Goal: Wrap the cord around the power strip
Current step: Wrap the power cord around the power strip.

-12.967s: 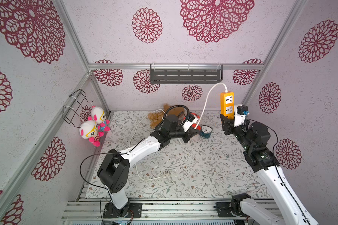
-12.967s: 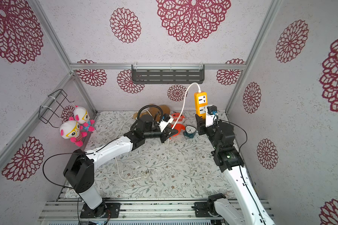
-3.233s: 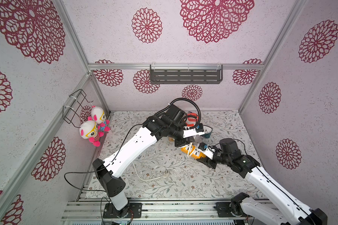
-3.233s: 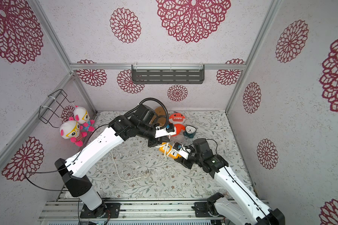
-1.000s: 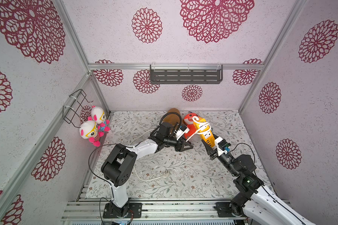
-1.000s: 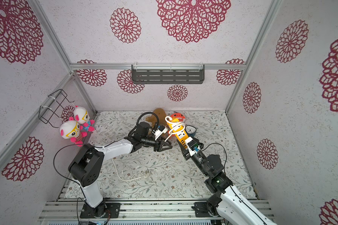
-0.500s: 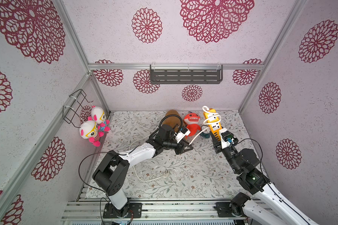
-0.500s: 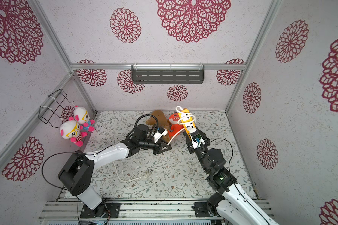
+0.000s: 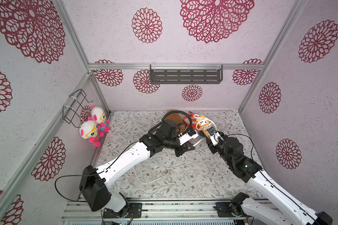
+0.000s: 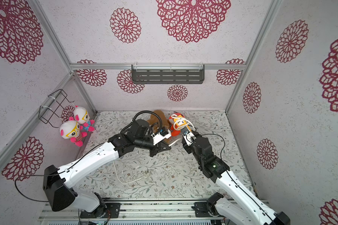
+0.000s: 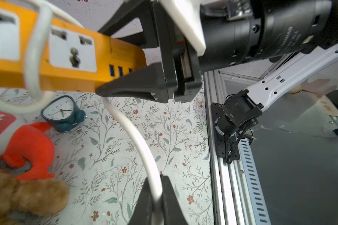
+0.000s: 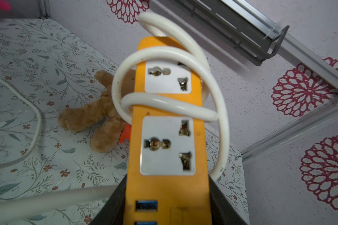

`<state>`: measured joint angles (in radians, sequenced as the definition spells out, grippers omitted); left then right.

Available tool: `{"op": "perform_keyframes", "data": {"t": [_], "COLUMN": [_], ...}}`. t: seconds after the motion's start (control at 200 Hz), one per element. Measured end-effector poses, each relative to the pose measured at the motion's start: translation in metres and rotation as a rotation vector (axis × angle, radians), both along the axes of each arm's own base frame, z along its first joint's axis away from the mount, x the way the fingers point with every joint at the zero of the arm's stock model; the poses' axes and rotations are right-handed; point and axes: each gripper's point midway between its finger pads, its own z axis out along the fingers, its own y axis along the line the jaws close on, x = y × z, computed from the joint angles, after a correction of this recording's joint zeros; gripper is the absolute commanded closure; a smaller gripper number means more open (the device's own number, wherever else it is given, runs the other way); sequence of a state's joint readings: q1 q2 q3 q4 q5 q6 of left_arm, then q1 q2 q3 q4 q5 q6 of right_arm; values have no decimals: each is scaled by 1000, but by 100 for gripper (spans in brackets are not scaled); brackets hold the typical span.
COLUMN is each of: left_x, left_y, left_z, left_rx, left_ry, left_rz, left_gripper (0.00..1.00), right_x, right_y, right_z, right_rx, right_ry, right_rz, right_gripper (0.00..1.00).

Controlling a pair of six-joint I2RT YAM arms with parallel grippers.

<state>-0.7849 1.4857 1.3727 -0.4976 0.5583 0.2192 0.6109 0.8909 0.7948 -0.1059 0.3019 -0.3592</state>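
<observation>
Right wrist view: right tool [image 12: 167, 194] clamps power strip [image 12: 167, 124] by its USB end, off the desk [image 9: 193, 175], two loose cord [image 12: 164, 105] loops on it; left tool [image 11: 156, 185] pinches the cord nearby, long tail left to wrap.

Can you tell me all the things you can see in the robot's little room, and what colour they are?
power strip: one, orange-yellow, held up in the air near the back of the mat
cord: one, white, looped around the strip, the rest trailing onto the mat
plush dolls: two, white and pink, hanging under the wire basket
wire basket: one, black, on the side wall
shelf: one, grey, on the back wall
teddy: one, brown, lying at the back of the mat
plush toy: one, orange, beside the teddy
alarm clock: one, dark teal, near the orange toy
mat: one, floral, covering the floor
left gripper: black, shut on the cord
right gripper: black, shut on the strip
</observation>
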Motion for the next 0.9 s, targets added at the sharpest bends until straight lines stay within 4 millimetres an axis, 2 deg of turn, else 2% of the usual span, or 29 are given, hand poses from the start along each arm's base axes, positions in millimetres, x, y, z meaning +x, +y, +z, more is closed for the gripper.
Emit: {"op": "perform_keyframes", "data": {"t": [0.115,0.275,0.485,0.58,0.901], "left_x": [2,7,23,29,41], "left_y": [10,20,34,36,34], "left_z": [13,21,38,39,31], "left_rx": [37,93,148,182,291], "left_ry": [-68,-122,-163,-160,-112], "left_rz": [16,30,44,32,-53], "left_gripper": [99,100,100,100,88], "right_x": [-6,-17,-44,-56,-83], "right_y": [10,25,53,62,87], "right_z": [-13,-27,-50,-54,-62], "right_rx": [-19,-26,-23,-14,29], "right_ry": [51,103,161,184,232], "right_rz": [70,180,411,496,708], "right_gripper": [97,98,98,100,100]}}
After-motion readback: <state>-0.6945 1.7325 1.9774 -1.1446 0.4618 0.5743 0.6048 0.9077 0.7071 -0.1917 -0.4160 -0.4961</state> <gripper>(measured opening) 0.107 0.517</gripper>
